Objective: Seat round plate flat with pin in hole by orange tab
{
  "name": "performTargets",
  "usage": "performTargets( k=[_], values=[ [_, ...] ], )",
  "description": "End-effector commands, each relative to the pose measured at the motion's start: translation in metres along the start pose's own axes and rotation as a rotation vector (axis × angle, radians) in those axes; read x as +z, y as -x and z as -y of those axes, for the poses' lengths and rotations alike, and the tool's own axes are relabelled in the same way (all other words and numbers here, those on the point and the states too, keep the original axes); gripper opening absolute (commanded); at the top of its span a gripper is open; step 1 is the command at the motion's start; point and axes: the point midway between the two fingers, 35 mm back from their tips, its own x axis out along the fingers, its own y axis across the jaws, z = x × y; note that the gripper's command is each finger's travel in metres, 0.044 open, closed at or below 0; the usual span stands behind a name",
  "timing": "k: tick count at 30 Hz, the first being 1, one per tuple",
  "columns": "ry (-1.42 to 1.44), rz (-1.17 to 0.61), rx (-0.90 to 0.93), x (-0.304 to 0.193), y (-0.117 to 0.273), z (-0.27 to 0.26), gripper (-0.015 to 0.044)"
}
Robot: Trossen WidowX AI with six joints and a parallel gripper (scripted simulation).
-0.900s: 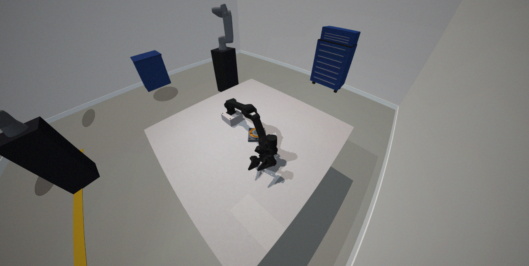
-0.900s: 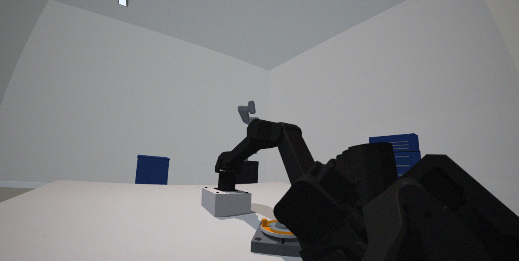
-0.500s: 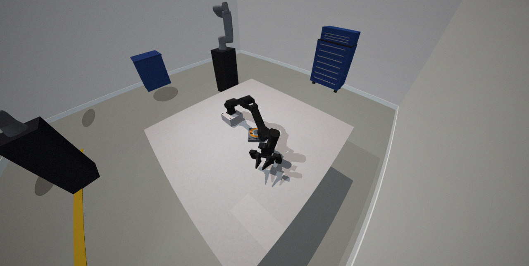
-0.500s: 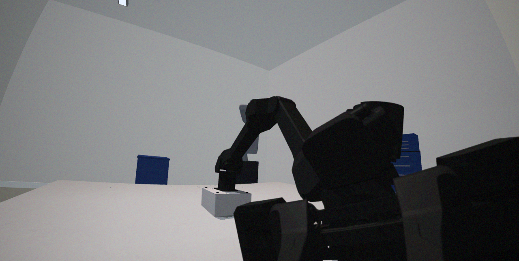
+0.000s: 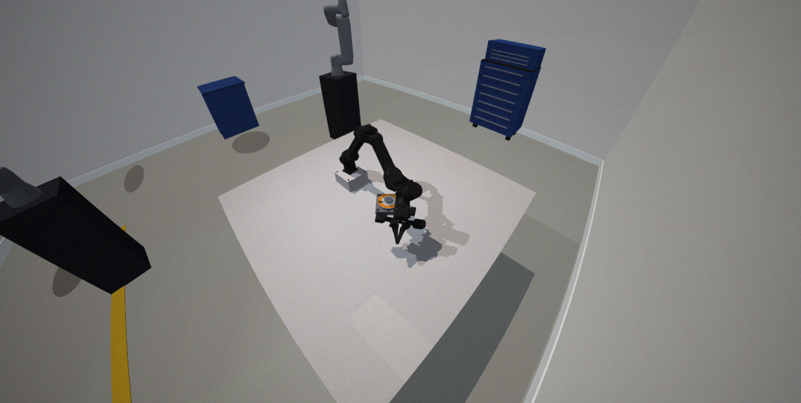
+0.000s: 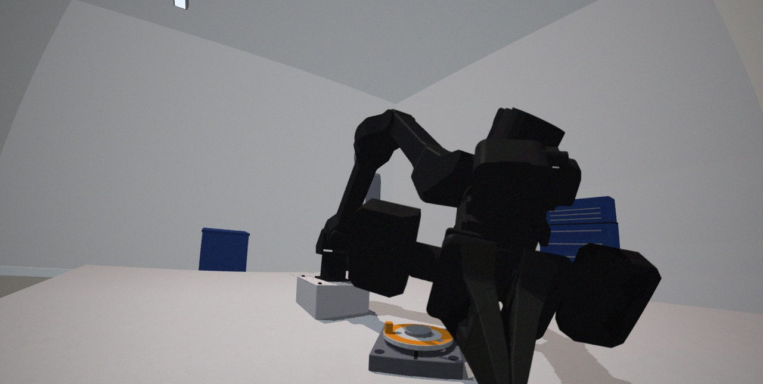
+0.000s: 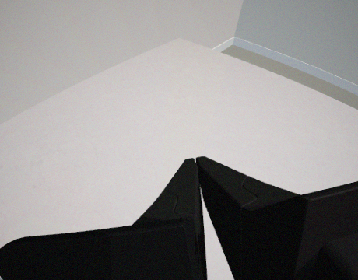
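no readable text, no labels, no brand marks, no numbers, no signs on any object, wall or floor in the top, exterior or wrist views

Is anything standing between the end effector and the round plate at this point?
Nothing visible does. The end effector, shut and empty, hangs just beside the round plate and its base, fingers pointing down. The orange tab sits on the plate's far side from it, exposed.
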Motion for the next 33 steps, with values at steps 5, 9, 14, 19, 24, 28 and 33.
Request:
performTargets(
  k=[5,9,14,19,24,28,33],
  values=[
    [0.365,-0.394,0.245,-0.069,0.078,0.025,0.0],
    [0.444,-0.506,0.318,-0.09,0.107,0.038,0.0],
    [0.523,-0.64,0.405,-0.114,0.142,0.055,0.0],
    [0.609,-0.827,0.529,-0.145,0.195,0.083,0.0],
    [0.644,-0.966,0.62,-0.163,0.23,0.105,0.0],
    [0.653,-0.971,0.628,-0.163,0.233,0.106,0.0],
    [0.653,-0.971,0.628,-0.164,0.232,0.105,0.0]
  ],
)
